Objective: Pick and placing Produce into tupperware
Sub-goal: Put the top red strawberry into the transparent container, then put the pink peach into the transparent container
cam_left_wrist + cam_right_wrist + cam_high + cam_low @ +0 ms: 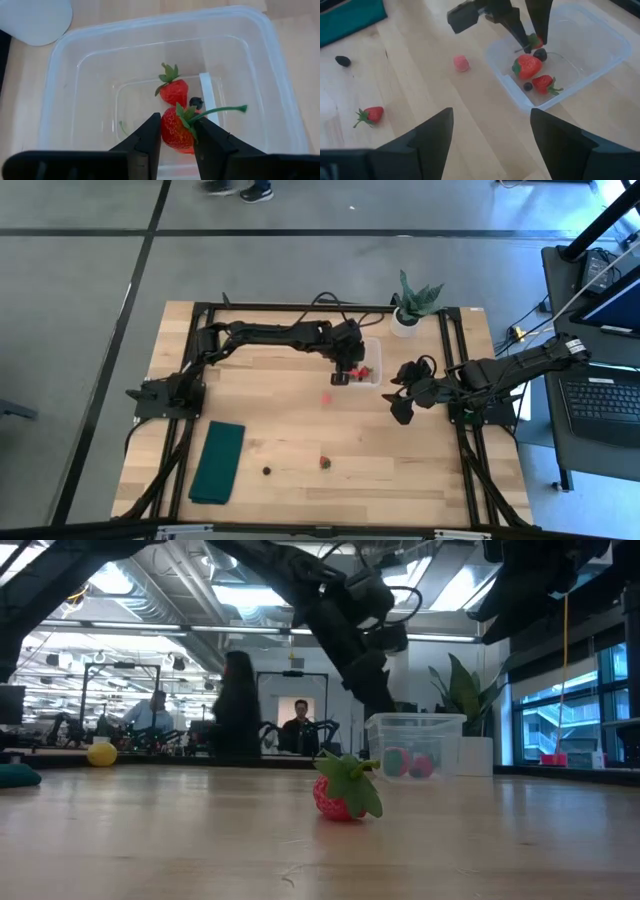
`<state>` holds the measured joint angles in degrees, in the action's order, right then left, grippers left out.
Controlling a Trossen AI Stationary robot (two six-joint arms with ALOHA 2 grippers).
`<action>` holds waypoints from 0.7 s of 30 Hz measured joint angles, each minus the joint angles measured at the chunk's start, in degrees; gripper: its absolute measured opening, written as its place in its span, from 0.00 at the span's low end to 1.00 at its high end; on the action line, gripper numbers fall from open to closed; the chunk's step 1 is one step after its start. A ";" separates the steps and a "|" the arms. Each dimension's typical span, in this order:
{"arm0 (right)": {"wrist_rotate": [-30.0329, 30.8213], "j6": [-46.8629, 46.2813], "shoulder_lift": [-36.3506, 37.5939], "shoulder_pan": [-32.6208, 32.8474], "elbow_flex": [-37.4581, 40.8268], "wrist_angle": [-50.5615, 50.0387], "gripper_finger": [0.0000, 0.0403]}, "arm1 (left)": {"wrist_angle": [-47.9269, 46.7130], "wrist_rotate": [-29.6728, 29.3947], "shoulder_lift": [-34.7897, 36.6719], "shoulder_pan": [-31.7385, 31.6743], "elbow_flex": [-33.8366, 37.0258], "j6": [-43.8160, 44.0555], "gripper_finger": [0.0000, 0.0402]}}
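Nearest the front edge of the table (pixel 300 480), a dark green folded cloth (pixel 219 461) lies flat at the left. Just beyond it and to the right sit a small dark berry (pixel 267 471) and a loose strawberry (pixel 325 462) with its green top, well apart from each other. Farther in, a pink piece (pixel 327 395) rests alone on the wood, near the clear plastic tub (pixel 376 383) but not touching it.

The left gripper (pixel 177 137) hangs over the tub with its fingers pinching a strawberry (pixel 176 131) by the sides, the fruit held inside the tub's walls. Beneath it in the tub lie another strawberry (pixel 173 90) and a dark berry (pixel 196 102); the right wrist view shows a third strawberry (pixel 544 83) and a second small dark berry (pixel 528 86) there as well.

The right gripper (pixel 401 402) waits to the right of the tub, off the table surface, its fingers spread wide with nothing between them.

At the far edge stands a green plant in a white pot (pixel 405 322), just beyond the tub.
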<state>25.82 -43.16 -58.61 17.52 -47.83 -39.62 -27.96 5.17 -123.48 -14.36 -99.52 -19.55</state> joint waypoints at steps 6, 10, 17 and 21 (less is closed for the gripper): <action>0.00 -0.13 0.00 0.00 0.00 0.02 0.66 | 0.76 -0.08 0.19 0.56 -0.01 -0.28 0.26; 0.00 -0.13 0.00 0.00 0.00 0.02 0.66 | 0.07 -0.08 0.21 0.71 -0.03 -0.20 0.34; 0.02 -0.13 0.00 0.00 0.00 0.04 0.66 | 0.28 -1.64 0.57 0.95 -0.07 -0.31 0.52; 0.02 -0.31 0.00 0.00 0.00 0.09 0.66 | -0.50 -7.13 1.68 1.33 -0.13 -0.32 0.61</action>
<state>25.85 -43.46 -58.61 17.52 -47.83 -39.53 -28.46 -1.96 -121.80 -13.03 -99.65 -19.87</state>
